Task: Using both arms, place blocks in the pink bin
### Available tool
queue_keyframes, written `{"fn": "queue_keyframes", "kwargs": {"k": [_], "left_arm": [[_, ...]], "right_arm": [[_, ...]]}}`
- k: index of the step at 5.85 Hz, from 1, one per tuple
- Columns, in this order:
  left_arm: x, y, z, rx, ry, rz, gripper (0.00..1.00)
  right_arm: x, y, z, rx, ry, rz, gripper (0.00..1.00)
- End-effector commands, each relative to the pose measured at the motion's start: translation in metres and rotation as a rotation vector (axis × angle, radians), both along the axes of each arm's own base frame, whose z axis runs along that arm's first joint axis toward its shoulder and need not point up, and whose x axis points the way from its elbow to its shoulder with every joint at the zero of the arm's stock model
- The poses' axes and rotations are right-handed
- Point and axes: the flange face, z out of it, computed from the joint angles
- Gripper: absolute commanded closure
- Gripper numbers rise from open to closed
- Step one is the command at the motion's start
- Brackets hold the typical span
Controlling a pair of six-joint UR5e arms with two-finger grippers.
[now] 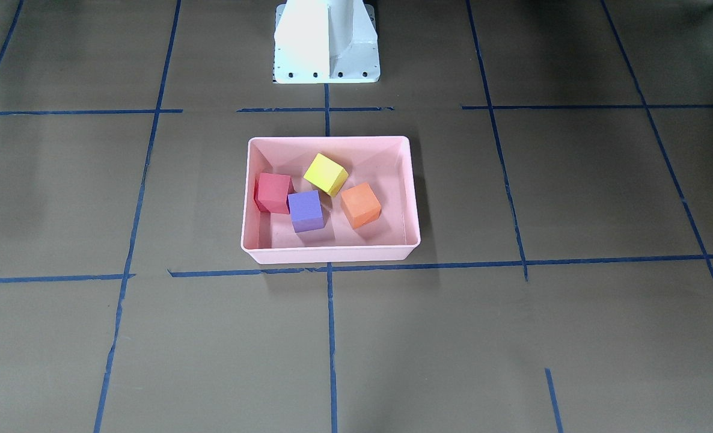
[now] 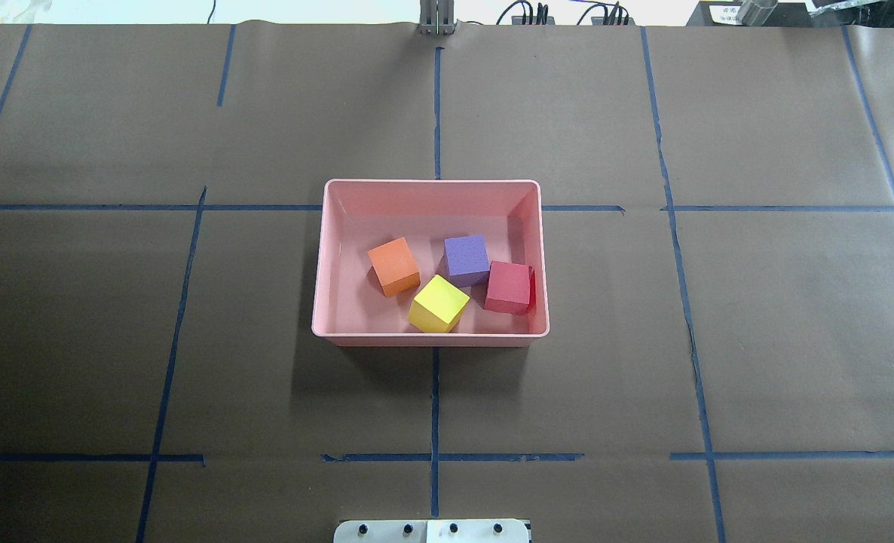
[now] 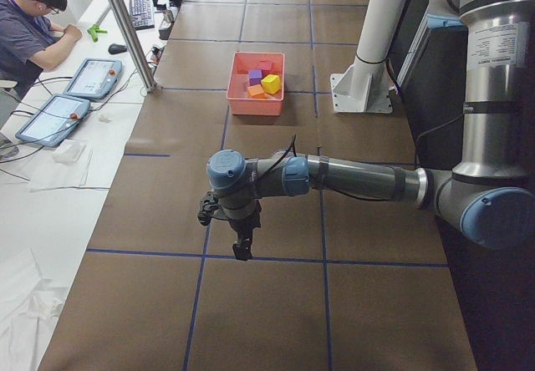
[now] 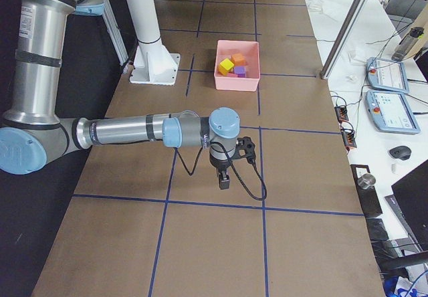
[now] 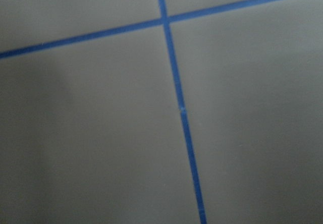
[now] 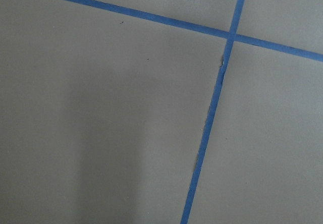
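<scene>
Overhead exterior: pink bin [image 2: 326,249] holds all four blocks [image 2: 439,303].

Grey tubular arms [image 3: 359,179] — light-blue joint caps [image 3: 226,169], black cables [image 4: 263,188].

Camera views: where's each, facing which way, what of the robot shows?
Front-facing: across table, facing robot; shallow pale-pink plastic bin, white pedestal base.
Overhead: behind robot, looking forward, down; bin, base edge.
Exterior left: table's left end; left arm, left gripper.
Exterior right: right end; right arm, right gripper.
Left wrist: down at blue tape cross; no fingers.
Right wrist: likewise.
Shared: exteriors all show bin.
</scene>
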Motion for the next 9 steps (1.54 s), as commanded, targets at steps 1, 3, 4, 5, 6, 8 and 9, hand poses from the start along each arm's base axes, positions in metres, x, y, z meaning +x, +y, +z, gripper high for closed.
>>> {"fn": "queue_keyframes", "kwargs": {"k": [1, 3, 4, 5, 6, 8, 9], "left_arm": [[0.0007, -0.0003, -0.0019, 0.011, -0.005, 0.005, 0.0], [0.0004, 0.0027, -0.003, 0.009, -0.007, 0.007, 0.0], [0.0004, 0.0029, -0.0028, 0.008, -0.007, 0.007, 0.0], [0.0004, 0.0028, -0.0036, 0.009, -0.007, 0.007, 0.0], [0.0005, 0.0028, -0.0043, 0.011, -0.007, 0.007, 0.0], [-0.0003, 0.0028, -0.005, 0.012, -0.008, 0.005, 0.0], [-0.0002, 0.0028, -0.0051, 0.012, -0.007, 0.005, 0.0]], "right_arm": [[0.0001, 0.0023, 0.0025, -0.006, -0.001, 0.0, 0.0], [0.0002, 0.0027, 0.0115, -0.024, 0.001, 0.0, 0.0], [0.0001, 0.0027, 0.0107, -0.023, -0.001, 0.0, 0.0], [0.0001, 0.0028, 0.0115, -0.025, 0.0, 0.0, 0.0], [0.0001, 0.0027, 0.0107, -0.023, -0.001, 0.0, 0.0], [0.0001, 0.0026, 0.0092, -0.019, -0.001, -0.001, 0.0], [-0.0001, 0.0026, 0.0076, -0.017, -0.003, 0.0, 0.0]]}}
